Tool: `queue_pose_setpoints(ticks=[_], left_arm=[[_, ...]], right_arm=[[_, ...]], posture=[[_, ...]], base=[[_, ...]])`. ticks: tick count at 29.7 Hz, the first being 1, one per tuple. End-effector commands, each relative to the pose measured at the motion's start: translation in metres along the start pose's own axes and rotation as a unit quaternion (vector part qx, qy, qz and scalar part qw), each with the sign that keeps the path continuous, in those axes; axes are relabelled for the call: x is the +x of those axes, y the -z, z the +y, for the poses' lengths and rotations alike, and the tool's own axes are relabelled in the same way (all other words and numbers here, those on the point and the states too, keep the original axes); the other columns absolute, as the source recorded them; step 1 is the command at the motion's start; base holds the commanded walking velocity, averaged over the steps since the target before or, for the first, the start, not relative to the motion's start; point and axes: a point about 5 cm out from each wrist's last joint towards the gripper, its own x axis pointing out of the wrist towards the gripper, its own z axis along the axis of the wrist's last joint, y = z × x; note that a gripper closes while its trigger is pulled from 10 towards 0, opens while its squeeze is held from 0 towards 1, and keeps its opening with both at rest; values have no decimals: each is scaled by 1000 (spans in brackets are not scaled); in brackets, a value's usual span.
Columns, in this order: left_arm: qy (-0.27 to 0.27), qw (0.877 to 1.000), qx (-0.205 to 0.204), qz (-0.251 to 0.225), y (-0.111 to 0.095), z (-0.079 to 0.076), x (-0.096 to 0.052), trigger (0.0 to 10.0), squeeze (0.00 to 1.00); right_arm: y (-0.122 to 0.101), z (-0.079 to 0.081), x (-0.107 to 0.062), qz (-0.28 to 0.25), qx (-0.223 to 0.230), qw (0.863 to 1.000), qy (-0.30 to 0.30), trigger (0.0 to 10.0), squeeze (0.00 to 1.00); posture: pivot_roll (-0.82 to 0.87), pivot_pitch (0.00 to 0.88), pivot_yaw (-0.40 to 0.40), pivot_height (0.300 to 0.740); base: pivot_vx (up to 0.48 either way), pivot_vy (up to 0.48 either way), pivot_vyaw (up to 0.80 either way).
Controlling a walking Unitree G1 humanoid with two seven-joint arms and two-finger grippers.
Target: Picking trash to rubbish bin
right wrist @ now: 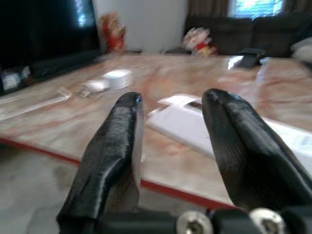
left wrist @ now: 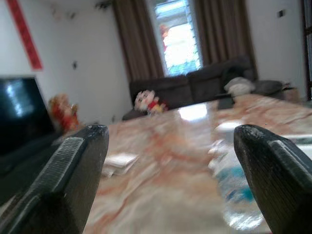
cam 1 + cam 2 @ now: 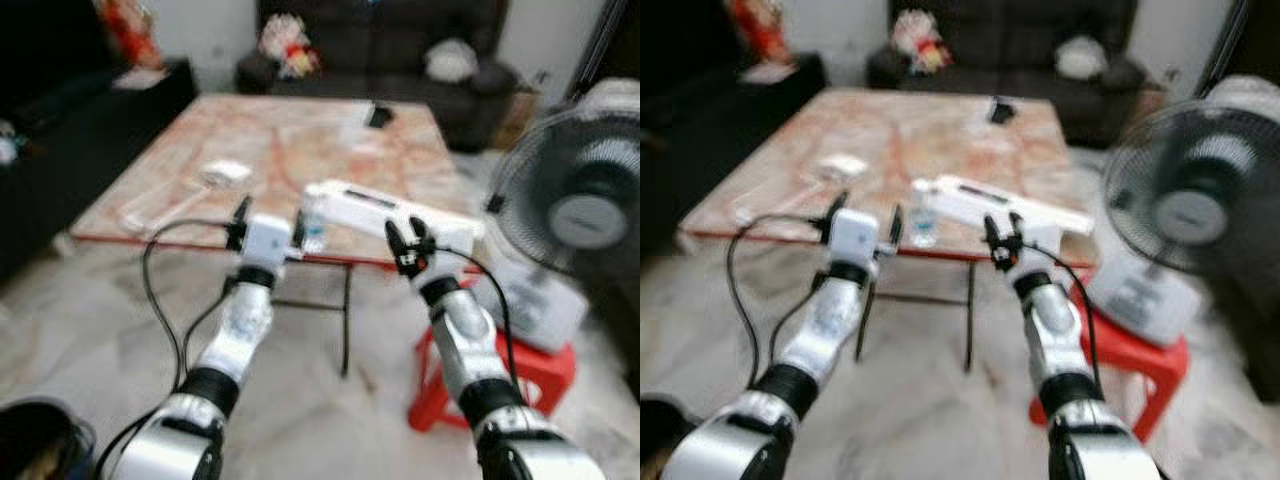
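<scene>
A small clear plastic bottle (image 3: pixel 313 228) with a blue label stands near the front edge of the marble-patterned table (image 3: pixel 300 140). My left gripper (image 3: pixel 269 220) is open, held well above table height just left of the bottle (image 2: pixel 234 195). Crumpled white paper (image 3: pixel 225 172) lies on the left part of the table. A long white box (image 3: pixel 390 212) lies at the front right, and my right gripper (image 3: pixel 407 232) hovers open just in front of it. In the right wrist view the box (image 1: pixel 195 129) lies beyond the fingers (image 1: pixel 122 131). The frames are blurred.
A standing fan (image 3: pixel 580 200) and a red stool (image 3: pixel 530 370) carrying a white appliance are close on the right. A dark sofa (image 3: pixel 400 40) is behind the table, with a small black item (image 3: pixel 379 116) at the table's far side. A dark round container (image 3: pixel 35 440) sits bottom left.
</scene>
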Motion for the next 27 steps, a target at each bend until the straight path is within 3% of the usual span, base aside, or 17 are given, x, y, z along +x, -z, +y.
queue_pose_setpoints(ticks=[1,17,27], left_arm=[[-2,1000,-3,-12,-7,1,6,10000,0],[-3,1000,-5,-30,-15,2,11,10000,0],[11,997,-9,-74,-36,0,20,10000,0]], right_arm=[[-10,-5,4,-17,-3,1000,5,10000,0],[-12,-6,5,-20,6,1000,7,10000,0],[-12,-7,4,-25,7,1000,9,10000,0]], posture=[[-42,15,-56,740],[-41,14,-58,740],[-46,13,-58,740]], base=[[319,0,0],[318,0,0],[319,0,0]])
